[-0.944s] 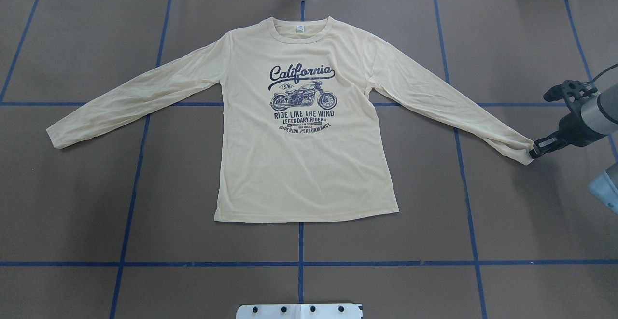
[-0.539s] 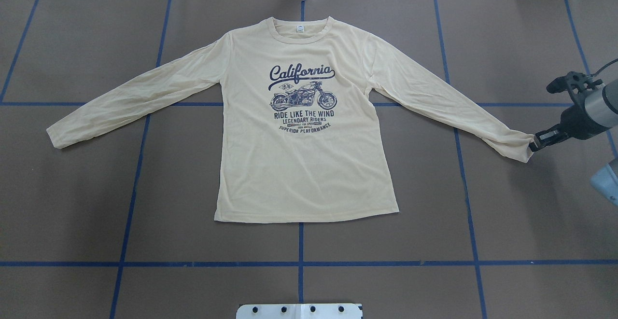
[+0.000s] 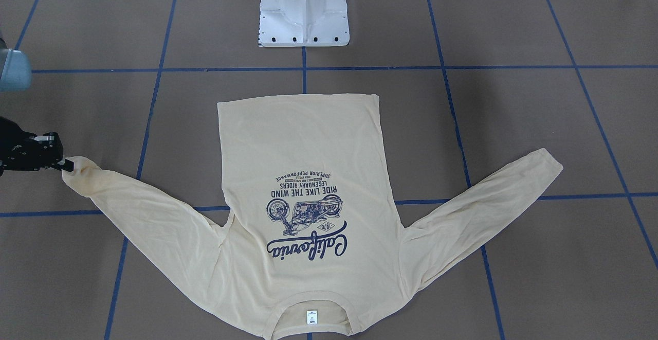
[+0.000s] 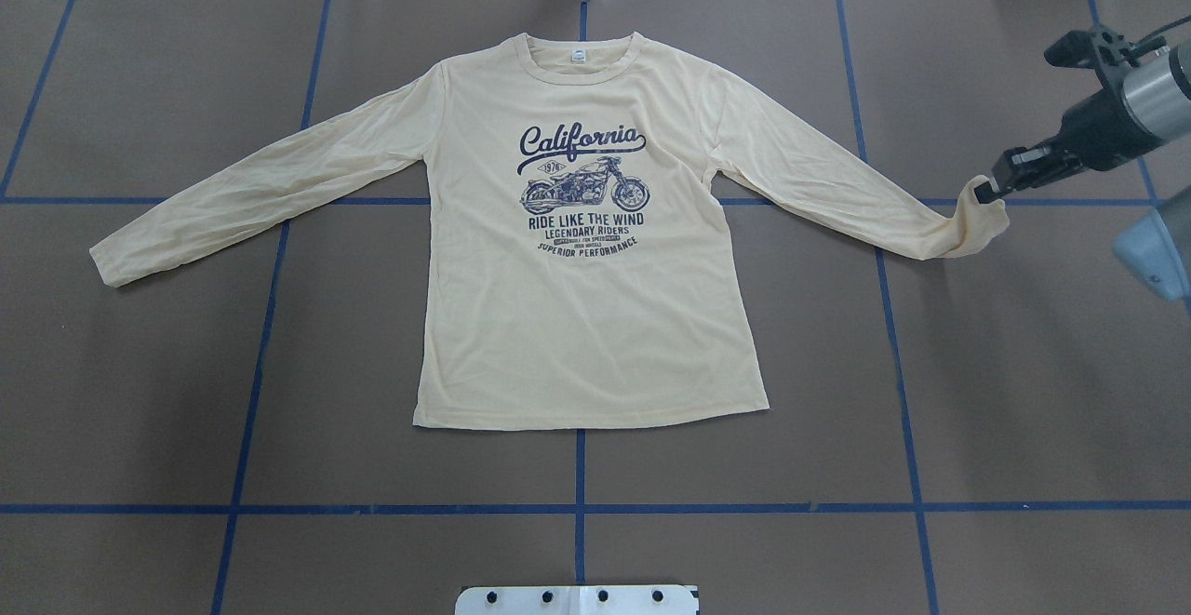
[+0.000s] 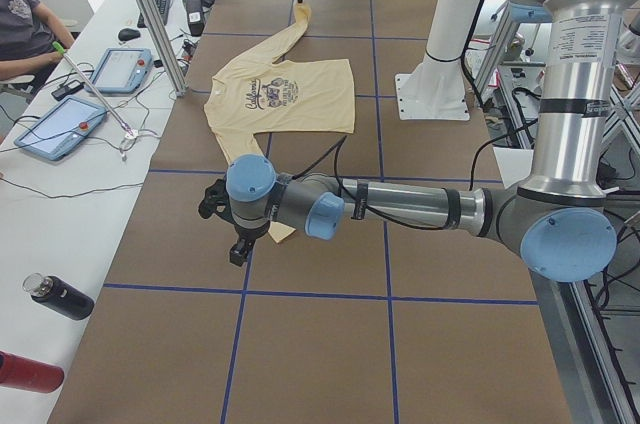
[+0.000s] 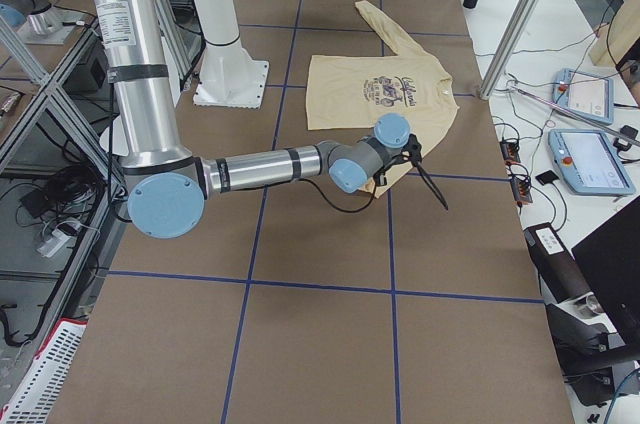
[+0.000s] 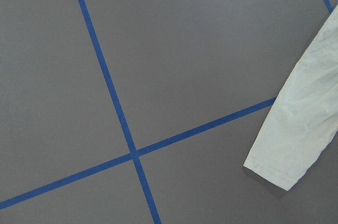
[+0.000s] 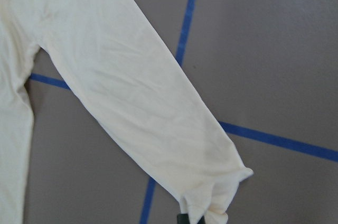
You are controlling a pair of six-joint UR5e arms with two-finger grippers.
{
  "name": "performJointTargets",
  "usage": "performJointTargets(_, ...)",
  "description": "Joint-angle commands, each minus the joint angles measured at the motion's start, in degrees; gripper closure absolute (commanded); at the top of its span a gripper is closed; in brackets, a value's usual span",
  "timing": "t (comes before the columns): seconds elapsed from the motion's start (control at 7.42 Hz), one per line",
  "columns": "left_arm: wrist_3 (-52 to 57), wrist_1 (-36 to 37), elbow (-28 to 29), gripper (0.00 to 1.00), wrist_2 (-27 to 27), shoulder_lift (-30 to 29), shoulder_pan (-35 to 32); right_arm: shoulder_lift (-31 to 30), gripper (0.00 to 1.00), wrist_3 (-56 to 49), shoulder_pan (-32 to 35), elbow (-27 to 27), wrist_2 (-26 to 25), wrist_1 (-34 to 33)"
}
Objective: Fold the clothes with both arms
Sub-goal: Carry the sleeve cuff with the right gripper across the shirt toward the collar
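The right arm is cut off by the overhead view's right edge and shows from the front only as a black gripper and a blue joint cap at the frame's left edge; the right gripper (image 4: 988, 189) is clenched on the right sleeve cuff (image 4: 977, 217) of the T-shirt (image 4: 577, 317), its jaws closed on a pinch of fabric, and the cuff hangs bunched and folded over below the fingertips; the right wrist camera shows only a dark sliver of finger (image 8: 182, 217) at its bottom edge, under the puckered cuff. The left arm appears in neither the overhead nor the front view; the left gripper (image 5: 237, 244) shows large in the foreground of the exterior left view, over the table just beside the left sleeve cuff (image 7: 280, 163), which the arm partly hides there, and I cannot tell how its jaws stand; its wrist camera shows no fingers. The T-shirt lies flat and face up mid-table, its print (image 4: 582, 192) and neck label (image 4: 579, 55) showing, collar away from the robot, hem toward the white pedestal base (image 3: 304, 21) but well apart from it; the left sleeve lies flat, spread outward. Bare brown table (image 4: 186, 410) with blue tape lines (image 4: 579, 466) surrounds the shirt on every side, widest below the hem and beyond both cuffs.
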Motion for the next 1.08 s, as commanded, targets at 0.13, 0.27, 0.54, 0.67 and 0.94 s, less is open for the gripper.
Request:
performJointTargets(0.13,0.0,0.0,0.4,0.00,-0.1,-0.5,0.0,14.8,1.00,17.6,-1.4,-0.8,2.1,-0.2)
performJointTargets(0.27,0.0,0.0,0.4,0.00,-0.1,-0.5,0.0,18.2,1.00,19.6,-2.7,-1.5,1.9,-0.2)
performJointTargets(0.54,0.0,0.1,0.5,0.00,-0.1,-0.3,0.0,28.8,1.00,22.1,-3.7,-7.4,1.7,-0.2)
performJointTargets(0.67,0.0,0.0,0.6,0.00,-0.1,-0.1,0.1,36.6,1.00,22.1,-4.5,-12.7,1.6,-0.2)
performJointTargets(0.94,0.2,0.0,1.9,0.00,-0.1,-0.5,0.1,49.8,1.00,22.0,-10.5,-21.2,-7.0,-0.2)
